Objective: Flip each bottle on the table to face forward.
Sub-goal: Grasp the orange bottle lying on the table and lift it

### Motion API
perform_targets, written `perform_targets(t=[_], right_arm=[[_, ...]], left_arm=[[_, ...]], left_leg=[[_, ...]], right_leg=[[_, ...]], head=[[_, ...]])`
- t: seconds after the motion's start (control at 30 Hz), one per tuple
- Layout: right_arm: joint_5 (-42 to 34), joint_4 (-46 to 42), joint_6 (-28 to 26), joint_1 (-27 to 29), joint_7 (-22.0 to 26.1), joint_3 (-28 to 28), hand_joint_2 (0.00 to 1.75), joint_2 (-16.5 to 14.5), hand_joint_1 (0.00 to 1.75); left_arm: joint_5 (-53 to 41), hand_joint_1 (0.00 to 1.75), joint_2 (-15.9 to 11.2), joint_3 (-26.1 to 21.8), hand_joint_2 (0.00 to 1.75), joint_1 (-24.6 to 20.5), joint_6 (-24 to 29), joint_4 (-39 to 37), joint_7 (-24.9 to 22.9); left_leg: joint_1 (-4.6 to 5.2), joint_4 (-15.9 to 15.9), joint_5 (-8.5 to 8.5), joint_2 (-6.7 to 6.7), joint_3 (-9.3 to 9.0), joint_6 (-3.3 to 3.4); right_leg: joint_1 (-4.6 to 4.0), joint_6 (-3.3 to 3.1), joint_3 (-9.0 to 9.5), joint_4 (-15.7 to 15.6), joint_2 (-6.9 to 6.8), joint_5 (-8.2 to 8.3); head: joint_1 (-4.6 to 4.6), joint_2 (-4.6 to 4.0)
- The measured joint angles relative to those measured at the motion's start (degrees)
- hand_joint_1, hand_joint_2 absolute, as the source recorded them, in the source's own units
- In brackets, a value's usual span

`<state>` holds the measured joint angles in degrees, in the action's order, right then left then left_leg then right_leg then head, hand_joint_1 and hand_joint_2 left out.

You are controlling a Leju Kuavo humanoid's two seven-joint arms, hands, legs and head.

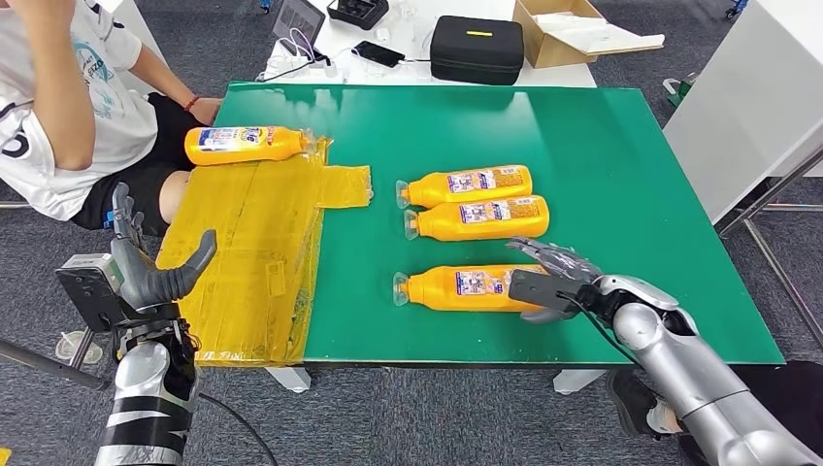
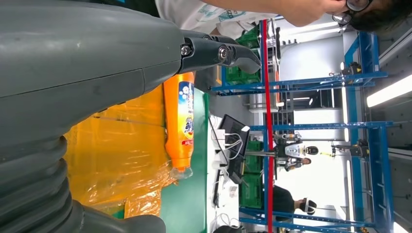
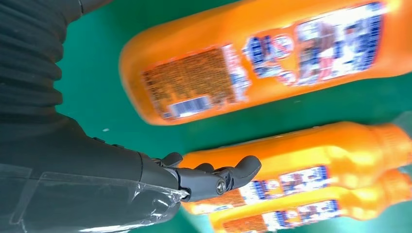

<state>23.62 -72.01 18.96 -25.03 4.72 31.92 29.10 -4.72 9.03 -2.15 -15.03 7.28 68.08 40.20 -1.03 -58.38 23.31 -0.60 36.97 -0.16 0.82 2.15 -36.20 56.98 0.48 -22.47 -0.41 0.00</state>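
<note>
Three orange bottles lie on their sides in mid-table, caps pointing left: a far one (image 1: 466, 184), a middle one (image 1: 477, 217) and a near one (image 1: 464, 287). All three have small-print labels facing up. A fourth bottle (image 1: 247, 144) (image 2: 179, 121) lies on the yellow plastic sheet (image 1: 247, 252) at the far left. My right hand (image 1: 548, 277) (image 3: 97, 160) hovers open at the base end of the near bottle (image 3: 262, 58), fingers (image 3: 233, 174) spread and holding nothing. My left hand (image 1: 146, 272) (image 2: 87, 73) is raised off the table's left edge, open and empty.
A person sits at the far left corner of the green table (image 1: 621, 175). Behind the table lie a black case (image 1: 476, 49), a cardboard box (image 1: 573, 29), a tablet and a phone. A white cabinet (image 1: 747, 107) stands at the right.
</note>
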Motion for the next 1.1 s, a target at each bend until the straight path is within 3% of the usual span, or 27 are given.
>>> perform_targets(t=[0.17, 0.33, 0.63, 0.8, 1.1], right_arm=[[-0.53, -0.98, 1.89, -0.04, -2.14, 1.15, 1.75, 2.44, 0.0], [0.8, 0.04, 1.72, -0.38, -2.72, 3.21, 1.75, 2.37, 0.0], [4.62, 10.59, -3.75, -3.04, -1.96, 7.95, 1.75, -3.48, 0.0], [5.14, 13.74, -4.63, -4.36, -1.92, 8.78, 1.75, -5.2, 0.0], [8.45, 18.53, -11.93, -4.39, -1.8, 8.45, 1.75, -8.38, 0.0]], left_arm=[[0.13, 0.0, 0.1, -0.01, 1.75, -0.15, -0.56, -0.62, 0.0], [0.06, 0.0, 0.59, 0.2, 1.75, -0.79, -0.91, -1.81, 0.0], [-0.19, 0.0, 1.56, 1.28, 1.75, -2.34, -1.42, -5.49, 0.0], [-0.51, 0.0, 1.72, 1.38, 1.75, -2.69, -1.45, -6.82, 0.0], [-0.53, 0.0, 1.9, 1.39, 1.75, -2.9, -0.86, -8.17, 0.0]], left_leg=[[0.0, 0.0, 0.01, 0.0, 0.01, 0.01], [-0.02, 0.0, 0.01, 0.01, 0.0, 0.0], [-0.03, 0.01, 0.0, 0.03, -0.01, 0.0], [-0.03, 0.01, 0.0, 0.04, -0.03, 0.0], [-0.04, 0.01, 0.0, 0.06, -0.08, 0.0]], right_leg=[[0.0, 0.0, 0.0, 0.0, 0.0, 0.0], [-0.02, 0.0, 0.0, 0.0, 0.01, 0.0], [-0.03, 0.0, 0.01, 0.0, 0.01, 0.0], [-0.03, 0.0, 0.01, 0.0, 0.02, 0.0], [-0.04, 0.0, 0.02, 0.0, 0.03, 0.01]], head=[[-0.01, 0.0], [-0.01, 0.01], [-0.01, 0.0], [0.0, 0.01], [0.0, 0.01]])
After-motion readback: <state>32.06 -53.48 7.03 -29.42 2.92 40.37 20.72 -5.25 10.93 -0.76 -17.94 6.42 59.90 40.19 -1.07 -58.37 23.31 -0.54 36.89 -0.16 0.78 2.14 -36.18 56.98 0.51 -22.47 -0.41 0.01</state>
